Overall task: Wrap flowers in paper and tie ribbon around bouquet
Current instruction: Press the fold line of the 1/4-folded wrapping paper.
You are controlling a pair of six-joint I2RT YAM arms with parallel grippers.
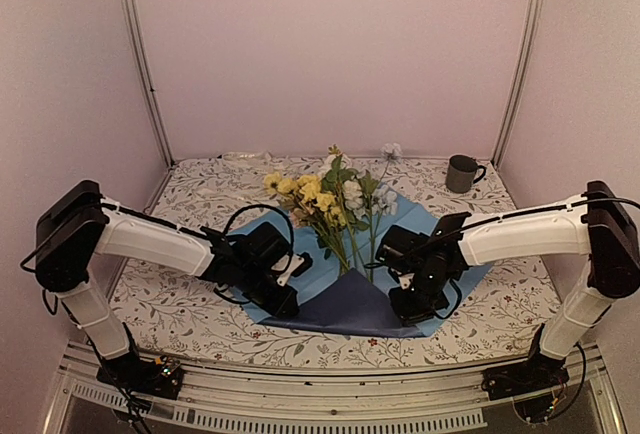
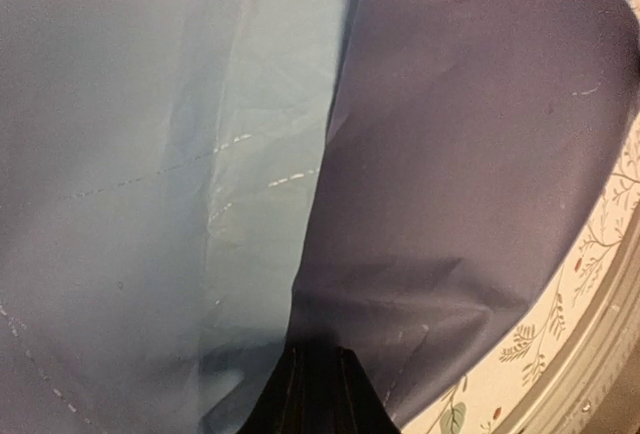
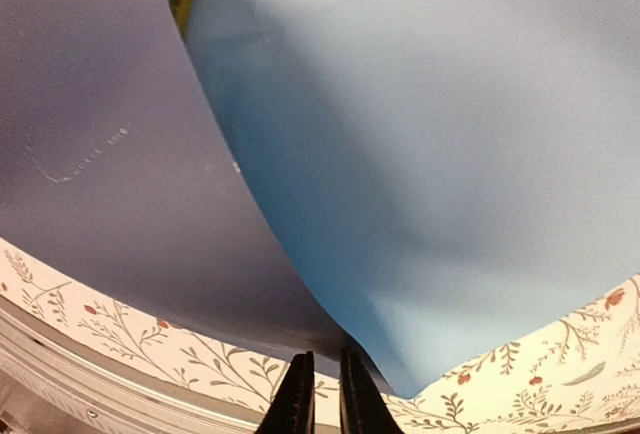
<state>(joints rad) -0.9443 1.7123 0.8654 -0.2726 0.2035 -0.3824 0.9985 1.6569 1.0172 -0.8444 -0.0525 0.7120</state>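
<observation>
At the centre of the worktop (image 1: 200, 194), the paper (image 1: 345, 306) lies as a dark navy sheet, its lighter blue face exposed at both sides and its near part folded over the stems. The flowers (image 1: 325, 199) rest on it, with yellow, white and pale blooms toward the far side. The left gripper (image 2: 320, 394) is slightly open at a paper fold. The right gripper (image 3: 325, 394) shows a narrow gap at the paper's edge; a grip cannot be confirmed. A grey mug (image 1: 461, 173) stands far right, its contents not visible.

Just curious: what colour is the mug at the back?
Dark grey; the mug shows best in the top view.
</observation>
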